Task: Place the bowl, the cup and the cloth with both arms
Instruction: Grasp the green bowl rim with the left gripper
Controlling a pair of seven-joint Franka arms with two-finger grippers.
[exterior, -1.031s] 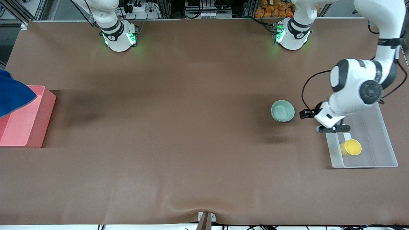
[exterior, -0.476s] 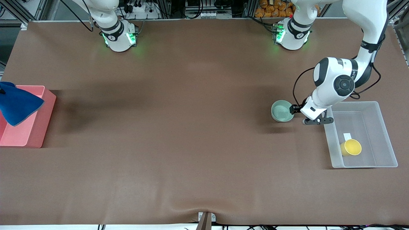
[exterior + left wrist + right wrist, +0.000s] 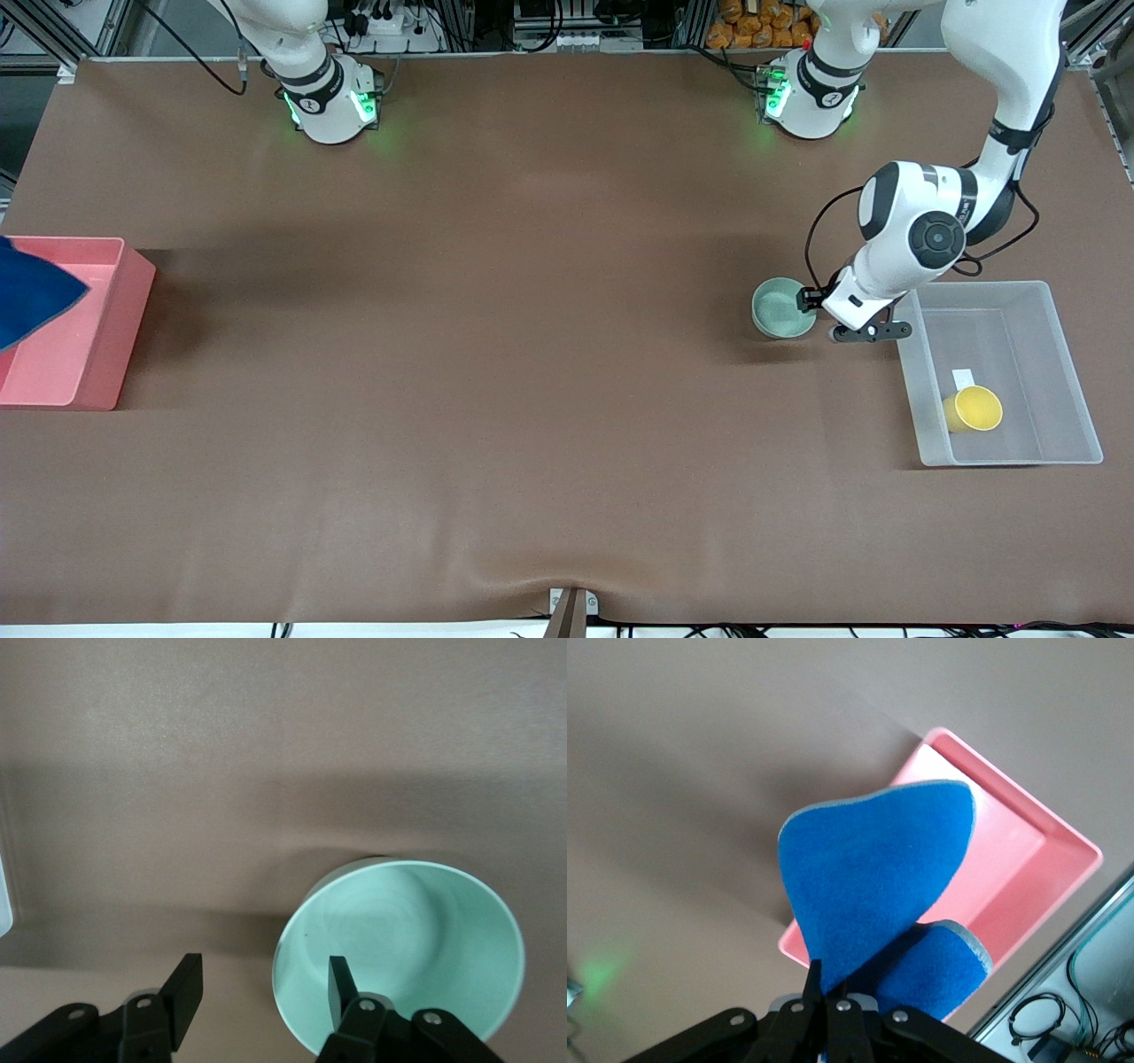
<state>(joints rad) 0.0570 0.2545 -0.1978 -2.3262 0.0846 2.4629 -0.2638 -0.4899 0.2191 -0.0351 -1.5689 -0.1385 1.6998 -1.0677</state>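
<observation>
Straddling the bowl's rim, cloth held over the bin

The bowl [image 3: 399,957] sits on the table [image 3: 532,354], the clear box [image 3: 1054,301] with the cup [image 3: 973,408] at its four o'clock. My left gripper [image 3: 257,992] is spread, one finger inside, ready to pinch. My right gripper [image 3: 833,997] pinches the cloth [image 3: 877,877] above the pink bin [image 3: 1010,859] for dropping.

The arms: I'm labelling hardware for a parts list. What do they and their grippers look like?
Both are white jointed arms with black joint bands and round dark joint caps; the bases glow green. A thin black cable loops beside the left arm. The left gripper has flat black fingers; the right gripper is black too.
</observation>
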